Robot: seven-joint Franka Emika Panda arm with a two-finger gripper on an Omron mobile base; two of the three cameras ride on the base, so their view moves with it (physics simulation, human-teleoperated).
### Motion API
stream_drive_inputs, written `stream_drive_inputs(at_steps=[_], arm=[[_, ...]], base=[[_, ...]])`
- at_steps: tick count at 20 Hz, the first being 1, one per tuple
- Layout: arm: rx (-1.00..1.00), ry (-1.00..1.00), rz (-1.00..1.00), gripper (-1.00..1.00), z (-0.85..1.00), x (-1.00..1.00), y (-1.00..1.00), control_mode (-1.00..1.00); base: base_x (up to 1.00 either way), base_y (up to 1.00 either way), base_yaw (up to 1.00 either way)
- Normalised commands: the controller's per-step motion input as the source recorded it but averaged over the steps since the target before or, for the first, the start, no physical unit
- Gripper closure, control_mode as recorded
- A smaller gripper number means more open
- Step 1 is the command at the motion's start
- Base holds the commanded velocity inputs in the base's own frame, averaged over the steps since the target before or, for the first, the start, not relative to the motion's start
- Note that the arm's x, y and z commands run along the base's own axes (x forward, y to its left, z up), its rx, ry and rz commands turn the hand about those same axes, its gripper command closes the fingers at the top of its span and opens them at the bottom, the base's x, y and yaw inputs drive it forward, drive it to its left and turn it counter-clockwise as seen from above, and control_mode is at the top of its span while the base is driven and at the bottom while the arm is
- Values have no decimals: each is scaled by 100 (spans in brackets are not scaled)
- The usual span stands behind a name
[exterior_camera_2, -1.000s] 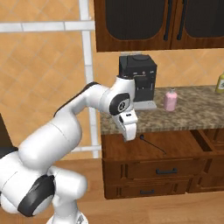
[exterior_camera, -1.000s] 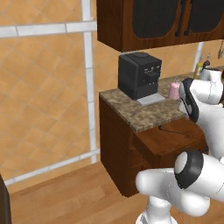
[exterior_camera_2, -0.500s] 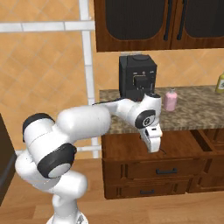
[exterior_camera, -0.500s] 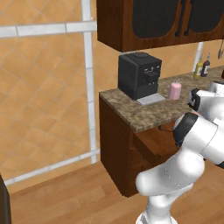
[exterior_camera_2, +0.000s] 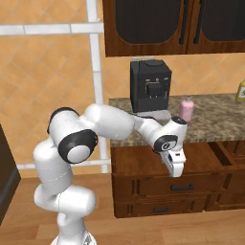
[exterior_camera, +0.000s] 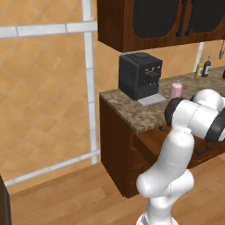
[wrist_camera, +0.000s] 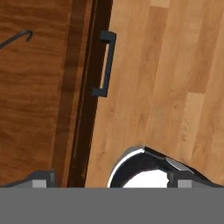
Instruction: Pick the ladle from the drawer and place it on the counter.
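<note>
Your end effector hangs over the open drawer, its opening impossible to judge. The ladle lies inside, off to one side; centre over its thin handle before descending

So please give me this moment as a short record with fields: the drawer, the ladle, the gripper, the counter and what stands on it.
drawer: wide dark reddish-brown wooden drawer, pulled open, dark bar handle on its front
ladle: thin dark grey utensil, lying inside the drawer, not held
gripper: two-finger gripper pointing down over the drawer's front edge, holding nothing; finger gap not readable
counter: speckled brown-beige granite slab
on counter: black boxy coffee machine; pink soap bottle
task state: ladle not yet picked
</note>
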Motion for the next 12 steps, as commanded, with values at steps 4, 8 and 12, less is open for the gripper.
stream_drive_inputs(at_steps=[4, 8, 12], arm=[[-1, -10, 0, -100, -56, 46, -6, -100], [-6, 0, 0, -100, -48, 56, -7, -100], [-1, 0, 0, -100, -21, 82, -1, -100]], base=[[0, 0, 0], [0, 0, 0], [0, 0, 0]])
